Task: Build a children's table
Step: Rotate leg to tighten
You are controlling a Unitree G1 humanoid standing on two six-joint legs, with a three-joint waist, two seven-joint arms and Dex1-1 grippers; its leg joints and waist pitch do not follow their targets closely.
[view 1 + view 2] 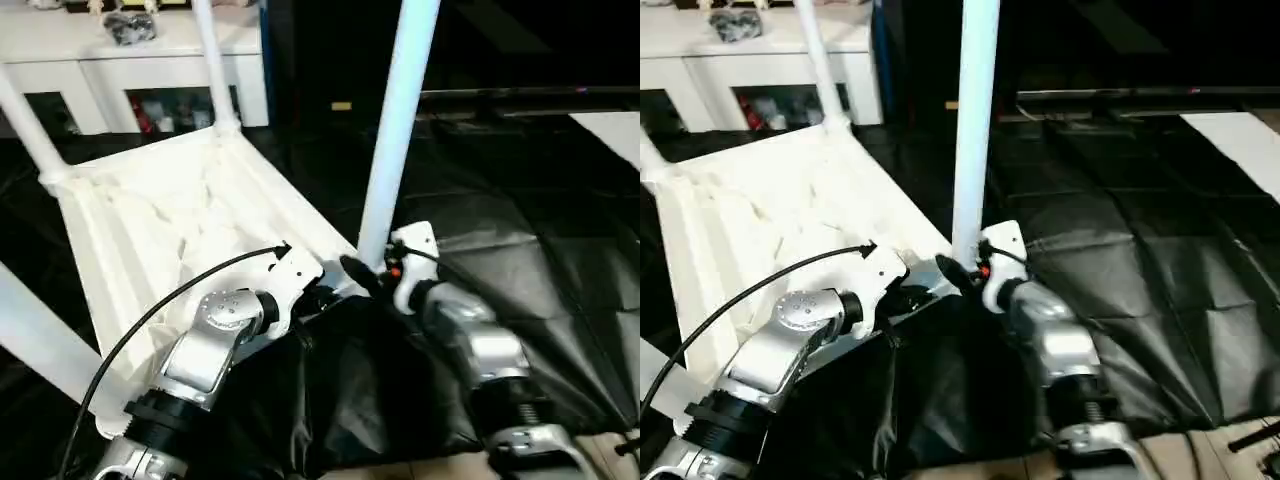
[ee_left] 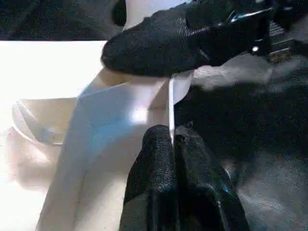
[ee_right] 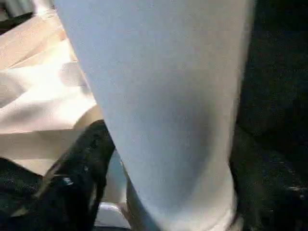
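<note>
The near leg (image 1: 395, 130) runs off the frame's top edge.

Open black sheet (image 1: 540, 270) lies free to the right of the upturned table top (image 1: 170, 230). Upright legs (image 1: 398, 120) at its corners block sideways passes, the near one standing directly before the right gripper (image 1: 372, 275). The white cabinet (image 1: 130, 70) closes off the far side.
</note>
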